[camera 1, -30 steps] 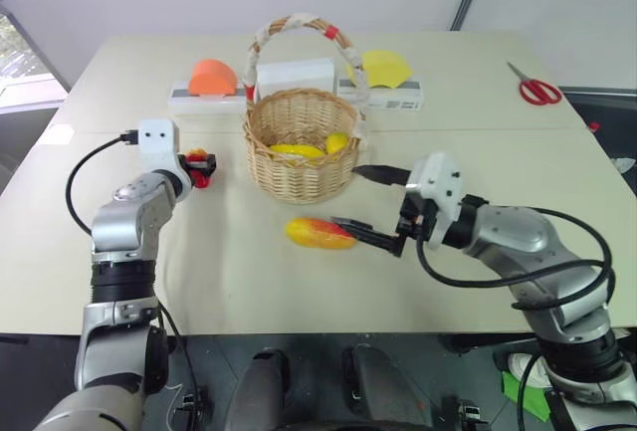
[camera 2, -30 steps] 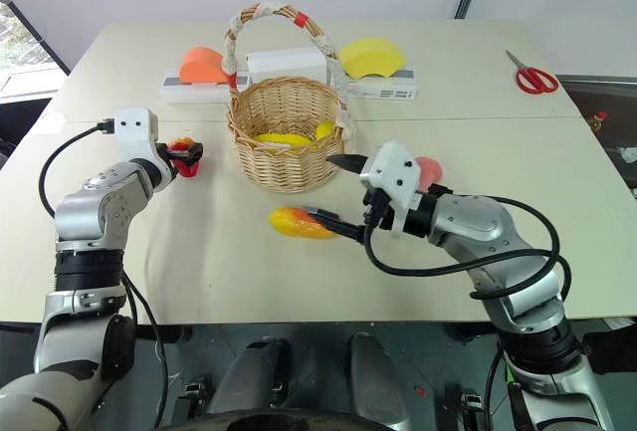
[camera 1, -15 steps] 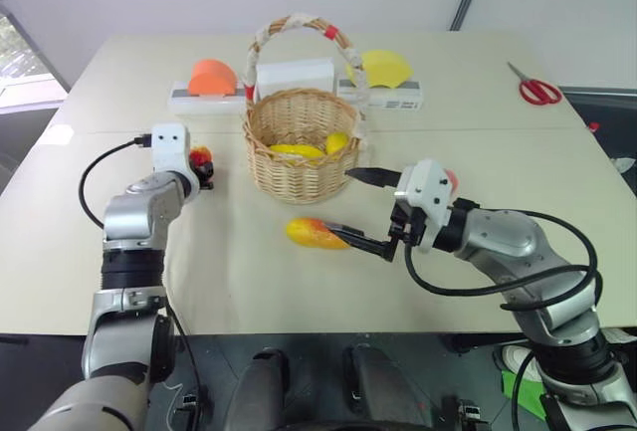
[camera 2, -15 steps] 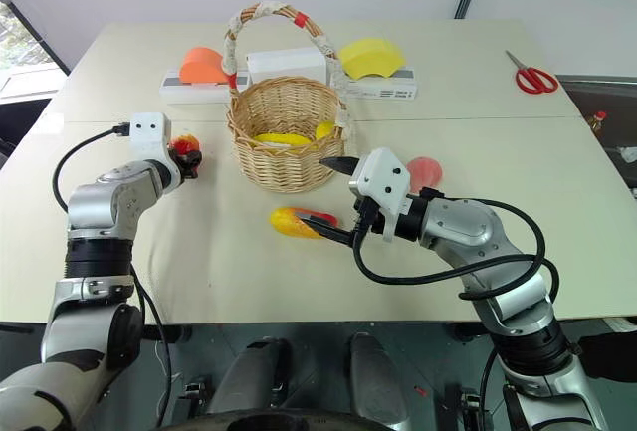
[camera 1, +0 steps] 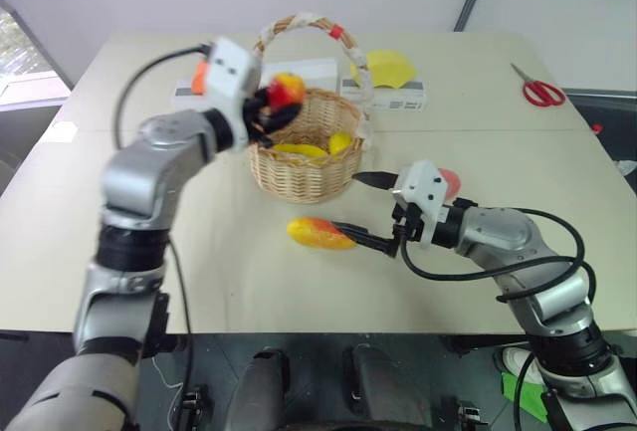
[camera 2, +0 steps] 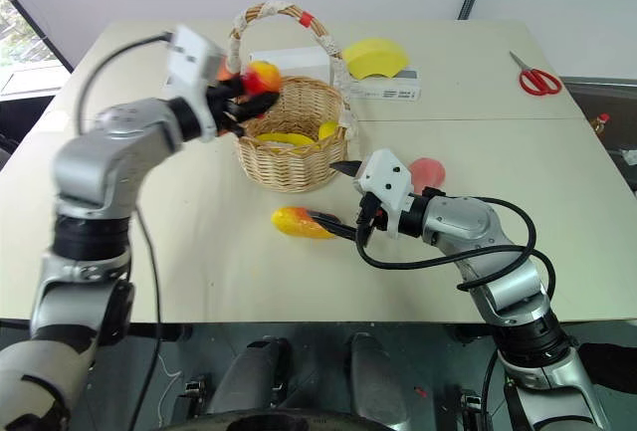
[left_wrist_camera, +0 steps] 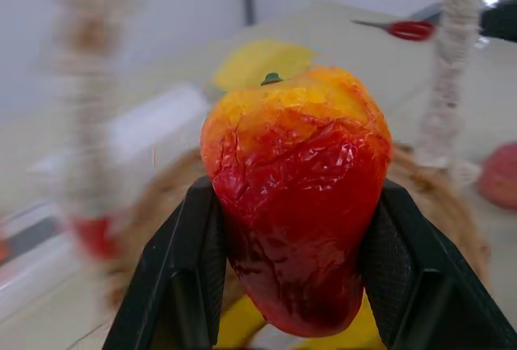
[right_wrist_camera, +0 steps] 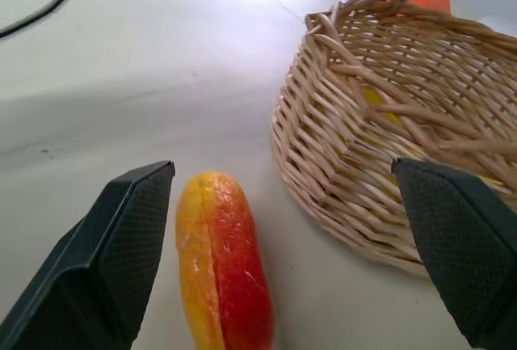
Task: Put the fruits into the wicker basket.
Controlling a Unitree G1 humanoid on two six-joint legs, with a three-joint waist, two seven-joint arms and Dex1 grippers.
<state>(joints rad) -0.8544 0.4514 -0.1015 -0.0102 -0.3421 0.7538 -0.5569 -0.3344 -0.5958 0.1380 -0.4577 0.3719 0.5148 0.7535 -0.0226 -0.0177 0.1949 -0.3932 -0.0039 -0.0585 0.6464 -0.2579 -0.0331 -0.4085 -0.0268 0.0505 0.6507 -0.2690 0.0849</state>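
The left tool [camera 1: 267, 105] is clenched on the strawberry-like fruit [camera 1: 286, 88], carried high beside the near-left rim of the wicker basket [camera 1: 305, 147] and close to its taped handle [camera 1: 343, 43]; to do this step well, I judge the fruit should pass fully over the rim and clear of the handle's arch before the fingers part, and be let go low enough that it settles among the yellow fruits [camera 1: 299, 150] rather than bouncing out; a drop at the rim could tip it back onto the worktop [camera 1: 199, 252].

The right tool [camera 1: 364, 209] stands released, its fingers spread wide, the lower finger's tip at the red end of the mango [camera 1: 319, 233]; the wrist view shows the mango off to one side by that finger, not centred between the two, so the tool should shift across before it closes, and the smooth rounded shape may roll or squirt out if pinched near its end.

The strawberry-like fruit is red below and yellow above, its skin wrinkled, with a small green stem; the mango is elongated, yellow along one side and red along the other, lying on the worktop just in front of the basket; a pink peach [camera 1: 449, 183] lies behind the right wrist.
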